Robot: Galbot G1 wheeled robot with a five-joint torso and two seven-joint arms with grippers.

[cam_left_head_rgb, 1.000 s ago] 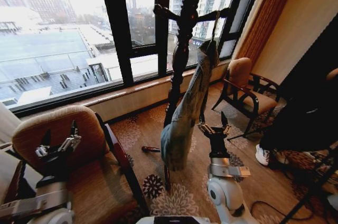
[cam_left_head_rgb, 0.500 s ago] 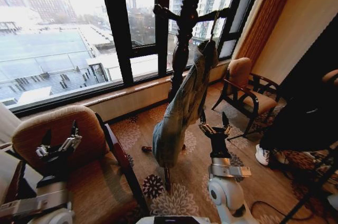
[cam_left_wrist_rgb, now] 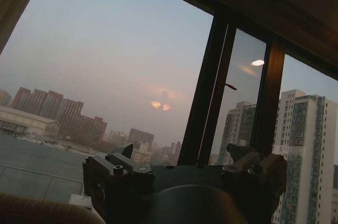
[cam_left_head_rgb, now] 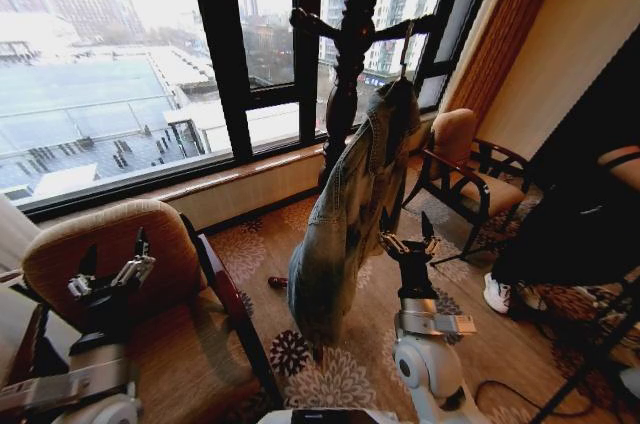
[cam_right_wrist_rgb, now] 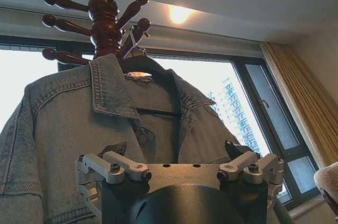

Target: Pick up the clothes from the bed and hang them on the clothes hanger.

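The clothes, a light blue denim jacket (cam_left_head_rgb: 350, 209), hang on the thin black clothes hanger (cam_right_wrist_rgb: 157, 112). The hanger's hook (cam_left_head_rgb: 407, 44) is over a peg of a dark wooden coat stand (cam_left_head_rgb: 352, 34). In the right wrist view the jacket (cam_right_wrist_rgb: 74, 123) faces the camera with its collar open, below the stand's pegs (cam_right_wrist_rgb: 105, 18). My right gripper (cam_left_head_rgb: 407, 242) is open and holds nothing, beside the jacket, above its hem. My left gripper (cam_left_head_rgb: 108, 272) is open and idle above an armchair seat, and in its own view (cam_left_wrist_rgb: 179, 152) it points at the window. The bed is out of view.
A tan armchair (cam_left_head_rgb: 110, 239) stands at the lower left, close under my left arm. A wooden chair (cam_left_head_rgb: 462, 149) stands right of the coat stand, by the curtain. A large window (cam_left_head_rgb: 110, 64) fills the back. A dark mass (cam_left_head_rgb: 585, 204) and a white shoe (cam_left_head_rgb: 496, 294) are at the right edge.
The hanging jacket has swung: its lower part moved left and toward me and now shows wider. Both grippers have stayed where they were.
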